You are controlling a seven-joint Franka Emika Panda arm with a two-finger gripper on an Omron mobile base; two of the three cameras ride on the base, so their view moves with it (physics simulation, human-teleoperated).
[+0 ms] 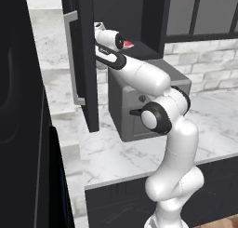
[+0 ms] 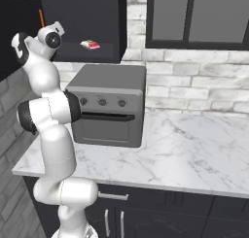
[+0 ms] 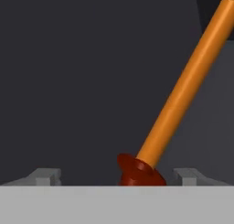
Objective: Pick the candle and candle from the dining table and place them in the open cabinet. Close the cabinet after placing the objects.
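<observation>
Open dark cabinet (image 2: 80, 18), orange candle (image 3: 183, 88) leaned toward one o'clock inside, red-and-white candle (image 2: 90, 44) on its shelf, gripper (image 3: 116, 175) spread, nothing grasped.

Kitchen for sure; marble counter (image 2: 194, 149) with a grey toaster oven (image 2: 107, 106) on it; brick backsplash (image 2: 194, 81) behind the oven; dark cabinets (image 2: 87, 18) above it.

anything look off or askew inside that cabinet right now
Yes: in the hand view the orange candle leans steeply on its dark red holder instead of standing upright, between the open claw fingers. In the open cabinet, a small red and white item lies on the shelf.
</observation>
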